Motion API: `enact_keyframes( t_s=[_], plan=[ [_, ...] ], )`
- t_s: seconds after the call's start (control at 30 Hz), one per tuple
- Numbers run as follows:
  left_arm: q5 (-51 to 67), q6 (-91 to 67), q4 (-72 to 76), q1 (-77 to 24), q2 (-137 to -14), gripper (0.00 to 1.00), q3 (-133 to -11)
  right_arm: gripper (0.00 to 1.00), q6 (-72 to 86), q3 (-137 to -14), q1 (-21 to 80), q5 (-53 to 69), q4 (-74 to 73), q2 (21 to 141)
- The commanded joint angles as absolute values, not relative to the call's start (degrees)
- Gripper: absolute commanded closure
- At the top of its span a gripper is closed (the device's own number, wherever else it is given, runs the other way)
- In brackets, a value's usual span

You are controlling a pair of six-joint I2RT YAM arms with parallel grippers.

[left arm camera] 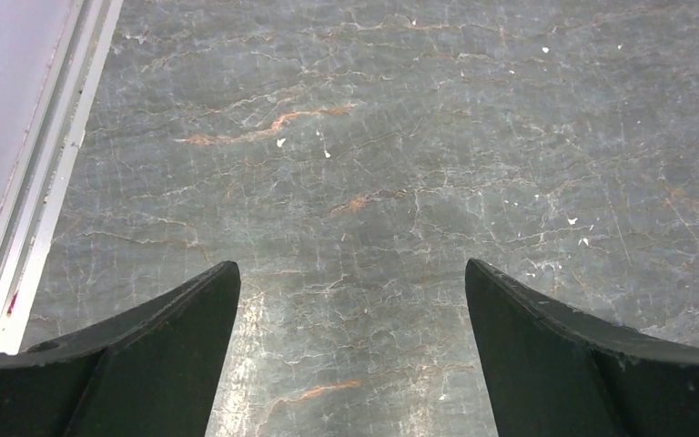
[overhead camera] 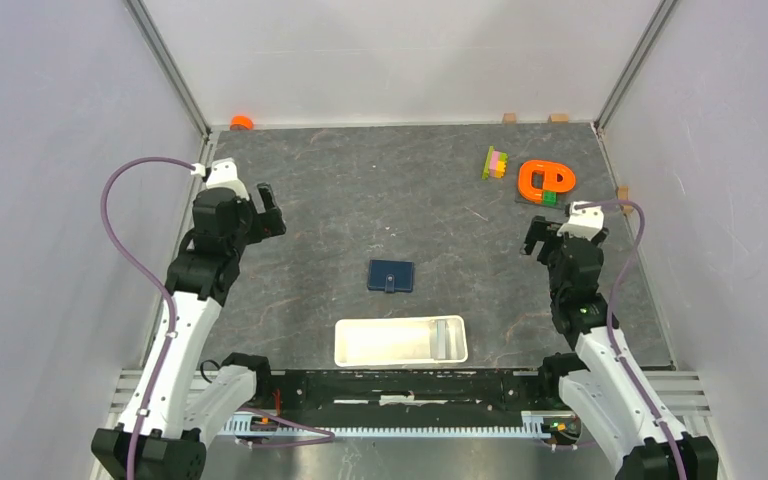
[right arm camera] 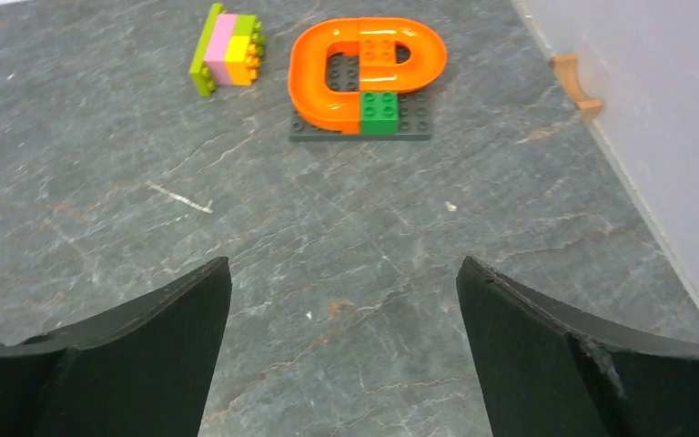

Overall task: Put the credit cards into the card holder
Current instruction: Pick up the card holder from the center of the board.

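Observation:
The card holder (overhead camera: 390, 275) is a small navy wallet lying closed and flat at the table's middle. In front of it stands a long white tray (overhead camera: 380, 342), with a grey credit card (overhead camera: 447, 337) lying flat at its right end. My left gripper (overhead camera: 267, 212) is open and empty at the far left, well away from the wallet; its wrist view (left arm camera: 352, 273) shows only bare table between the fingers. My right gripper (overhead camera: 537, 238) is open and empty at the right; its wrist view (right arm camera: 344, 269) shows neither wallet nor card.
A green-pink brick stack (overhead camera: 496, 163) (right arm camera: 228, 50) and an orange ring on a dark baseplate (overhead camera: 545, 181) (right arm camera: 367, 71) sit at the back right. An orange cap (overhead camera: 241, 122) lies at the back left corner. Small wooden blocks (overhead camera: 558, 118) line the walls.

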State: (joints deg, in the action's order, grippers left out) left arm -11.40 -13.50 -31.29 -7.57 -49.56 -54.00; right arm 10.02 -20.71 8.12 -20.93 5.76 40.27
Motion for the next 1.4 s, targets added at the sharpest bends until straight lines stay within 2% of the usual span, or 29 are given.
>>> enact_keyframes(
  t_s=[0.0, 0.17, 0.33, 0.47, 0.57, 0.67, 0.73, 0.87, 1.17, 1.27, 1.33, 1.37],
  plan=[
    [-9.5, -15.3, -32.0, -7.4, -51.7, 0.00, -55.5, 0.02, 7.6, -23.8, 8.1, -11.4, 8.6, 41.7],
    [-8.7, -17.8, -31.9, -7.5, -53.8, 0.00, -53.6, 0.02, 8.0, -25.1, 8.1, 5.4, 11.6, 47.8],
    [9.7, -20.9, -27.7, -7.9, -56.2, 0.00, -51.6, 0.02, 8.0, -29.3, 12.1, 22.1, 11.8, 58.2],
    [19.1, -22.5, -23.3, -8.7, -58.5, 0.00, -49.2, 0.01, 1.0, -36.8, 23.6, 18.7, 5.0, 68.0],
    [18.3, -19.5, -27.4, -9.4, -61.1, 0.00, -52.8, 0.01, -5.5, -41.8, 32.4, 14.1, 1.0, 74.9],
    [19.0, -20.5, -24.8, -9.4, -60.3, 0.00, -51.3, 0.02, -10.1, -45.5, 38.3, 10.2, -1.0, 81.0],
    [18.9, -20.0, -25.0, -9.3, -59.9, 0.00, -51.2, 0.01, -12.5, -48.1, 41.2, 7.7, -2.4, 85.3],
    [16.7, -17.9, -27.0, -9.3, -59.7, 0.00, -51.9, 0.08, -14.7, -53.0, 45.1, 7.7, -4.9, 91.8],
    [14.8, -15.7, -28.7, -9.3, -59.3, 0.00, -52.3, 0.06, -17.2, -56.7, 51.1, 5.7, -2.7, 100.9],
    [15.1, -15.8, -28.7, -9.3, -59.2, 0.00, -52.3, 0.13, -14.9, -57.3, 51.3, 0.6, -1.1, 103.2],
    [14.9, -15.9, -28.7, -9.4, -59.1, 0.00, -52.2, 0.21, -11.6, -58.2, 51.2, -4.9, -1.1, 104.4],
    [14.8, -16.1, -28.7, -9.4, -59.1, 0.00, -52.2, 0.29, -9.3, -58.1, 51.2, -6.9, -0.6, 104.7]
  ],
)
